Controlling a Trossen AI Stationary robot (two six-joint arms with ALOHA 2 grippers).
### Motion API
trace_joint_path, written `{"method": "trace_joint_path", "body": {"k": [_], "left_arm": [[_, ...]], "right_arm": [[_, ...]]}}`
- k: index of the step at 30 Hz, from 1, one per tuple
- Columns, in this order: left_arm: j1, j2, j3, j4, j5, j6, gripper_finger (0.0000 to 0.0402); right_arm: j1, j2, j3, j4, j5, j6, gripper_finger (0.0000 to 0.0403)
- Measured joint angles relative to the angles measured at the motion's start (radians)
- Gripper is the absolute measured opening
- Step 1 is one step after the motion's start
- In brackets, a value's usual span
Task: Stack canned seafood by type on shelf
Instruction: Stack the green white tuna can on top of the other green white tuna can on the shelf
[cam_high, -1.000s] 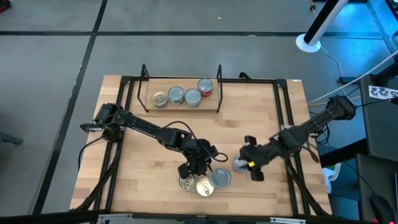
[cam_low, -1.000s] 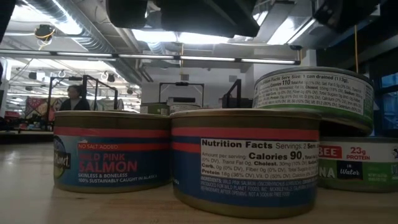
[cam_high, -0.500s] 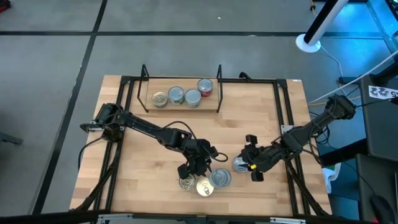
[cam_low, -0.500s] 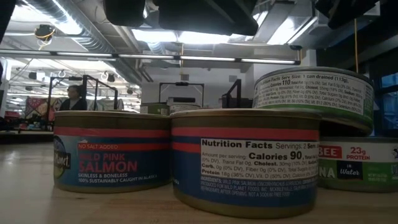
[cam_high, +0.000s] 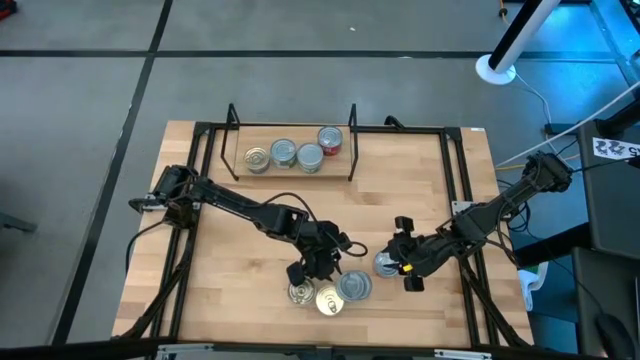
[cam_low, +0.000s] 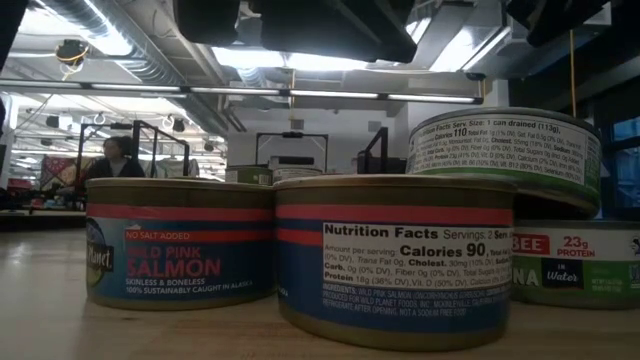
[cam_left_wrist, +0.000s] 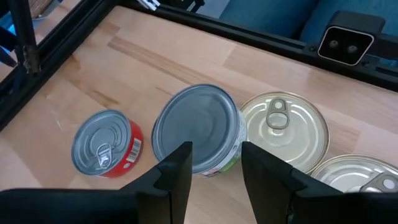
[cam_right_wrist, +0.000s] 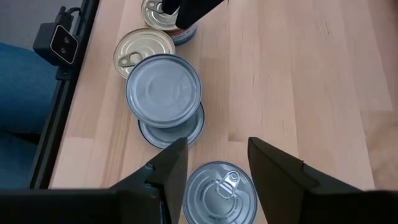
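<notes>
from above, the shelf (cam_high: 290, 160) is seen at the far edge of the desk (cam_high: 400, 190), with four tins on its board: three silver-lidded ones in a row and a red-sided tin (cam_high: 330, 140) at the right end. near the front edge a cluster of tins is gathered: two gold-lidded ones (cam_high: 328, 300) and a plain-topped one (cam_high: 354, 286).

the left hand (cam_high: 325, 262) is held just above this cluster. in the left wrist view its fingers (cam_left_wrist: 177, 174) are spread apart with nothing between them, over a plain-lidded tin (cam_left_wrist: 198, 129); a red tin (cam_left_wrist: 107, 143) and the gold lids (cam_left_wrist: 284, 123) lie at either side.

the right hand (cam_high: 400, 258) is beside a separate silver pull-tab tin (cam_high: 385, 265). in the right wrist view its fingers (cam_right_wrist: 173, 165) stand apart, the pull-tab tin (cam_right_wrist: 219, 190) lying below the gap; whether it is touched cannot be told. this view shows the plain-lidded tin (cam_right_wrist: 164, 89) stacked on another tin (cam_right_wrist: 171, 130).

the low view alone gives labels: a salmon tin (cam_low: 180, 243), a nutrition-facts tin (cam_low: 395, 260), and a green-labelled pair stacked (cam_low: 505, 160).
</notes>
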Motion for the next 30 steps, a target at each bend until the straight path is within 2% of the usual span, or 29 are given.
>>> {"method": "trace_joint_path", "body": {"k": [9,13,19,25,30], "left_arm": [[-0.042,0.027,0.000,0.042,-0.008,-0.002,0.0133],[-0.069,0.050,0.000,0.095,-0.060,0.003,0.0133],[-0.079,0.088,0.000,0.123,-0.082,0.025,0.0133],[-0.077,0.140,0.000,0.124,-0.100,0.069,0.0133],[-0.076,0.154,0.002,0.135,-0.160,0.081,0.0133]], "right_arm": [[0.021,0.052,0.001,0.117,-0.005,0.039,0.0170],[0.056,0.121,0.002,0.177,-0.003,0.030,0.0170],[0.112,0.217,0.001,0.272,0.077,0.030,0.0170],[0.153,0.282,0.001,0.276,0.116,0.050,0.0170],[0.158,0.316,0.001,0.278,0.116,0.082,0.0170]]}}
